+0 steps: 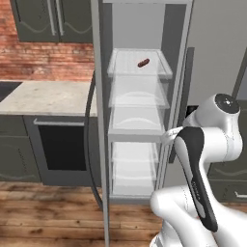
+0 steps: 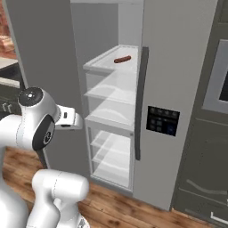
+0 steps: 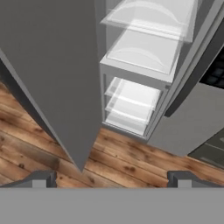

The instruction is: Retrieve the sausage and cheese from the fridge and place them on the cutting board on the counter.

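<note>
The fridge (image 1: 140,120) stands with its left door (image 1: 99,116) swung open, edge toward the left base camera, while the right door (image 2: 176,98) remains closed and carries a long dark handle (image 2: 140,102) and a dark control panel (image 2: 163,120). The opening between the two doors is tall and narrow. Pale translucent shelves (image 1: 137,94) are stacked inside it. The sausage (image 1: 143,62) lies on the top shelf (image 2: 116,62), near that shelf's middle, with bare shelf surface all around it. The arm (image 1: 202,159) is folded in front of the fridge, elbow raised, forearm reaching toward the lower shelves. In the hand view, the gripper (image 3: 111,178) has its two fingertips (image 3: 40,178) spread wide apart, grasping nothing, and looks down at the wooden floor (image 3: 131,162) and the lower shelves. The open door's edge passes close on the left of that view.
</note>
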You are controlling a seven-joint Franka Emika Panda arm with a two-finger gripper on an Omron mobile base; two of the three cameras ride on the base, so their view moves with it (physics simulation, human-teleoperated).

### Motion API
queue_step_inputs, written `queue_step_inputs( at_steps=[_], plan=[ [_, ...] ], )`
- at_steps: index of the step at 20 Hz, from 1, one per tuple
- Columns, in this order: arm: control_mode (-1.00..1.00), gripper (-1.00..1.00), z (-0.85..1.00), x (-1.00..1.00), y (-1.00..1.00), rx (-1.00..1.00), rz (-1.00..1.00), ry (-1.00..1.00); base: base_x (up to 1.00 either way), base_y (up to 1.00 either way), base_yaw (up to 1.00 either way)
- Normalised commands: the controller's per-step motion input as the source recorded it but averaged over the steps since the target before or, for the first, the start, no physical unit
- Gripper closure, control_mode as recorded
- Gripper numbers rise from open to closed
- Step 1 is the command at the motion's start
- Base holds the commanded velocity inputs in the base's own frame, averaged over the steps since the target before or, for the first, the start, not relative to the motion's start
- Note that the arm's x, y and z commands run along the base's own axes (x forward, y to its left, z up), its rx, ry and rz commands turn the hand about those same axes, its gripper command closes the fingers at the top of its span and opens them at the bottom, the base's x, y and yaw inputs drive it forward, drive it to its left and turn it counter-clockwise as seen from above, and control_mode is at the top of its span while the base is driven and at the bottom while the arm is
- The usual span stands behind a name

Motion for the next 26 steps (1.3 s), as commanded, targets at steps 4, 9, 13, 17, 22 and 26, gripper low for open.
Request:
queue_step_inputs(
  at_steps=[4, 9, 13, 17, 22, 26],
  plan=[
    [1.00, -1.00, 0.00, 0.00, 0.00, 0.00, 0.00, 0.00, 0.14, -0.15, -0.03],
    [1.00, -1.00, 0.00, 0.00, 0.00, 0.00, 0.00, 0.00, 0.24, -0.19, -0.12],
    [1.00, -1.00, 0.00, 0.00, 0.00, 0.00, 0.00, 0.00, 0.52, 0.00, -0.15],
    [1.00, -1.00, 0.00, 0.00, 0.00, 0.00, 0.00, 0.00, 0.42, -0.05, -0.15],
    [1.00, -1.00, 0.00, 0.00, 0.00, 0.00, 0.00, 0.00, 0.44, -0.06, -0.11],
    [1.00, -1.00, 0.00, 0.00, 0.00, 0.00, 0.00, 0.00, 0.15, 0.00, -0.05]
  ],
)
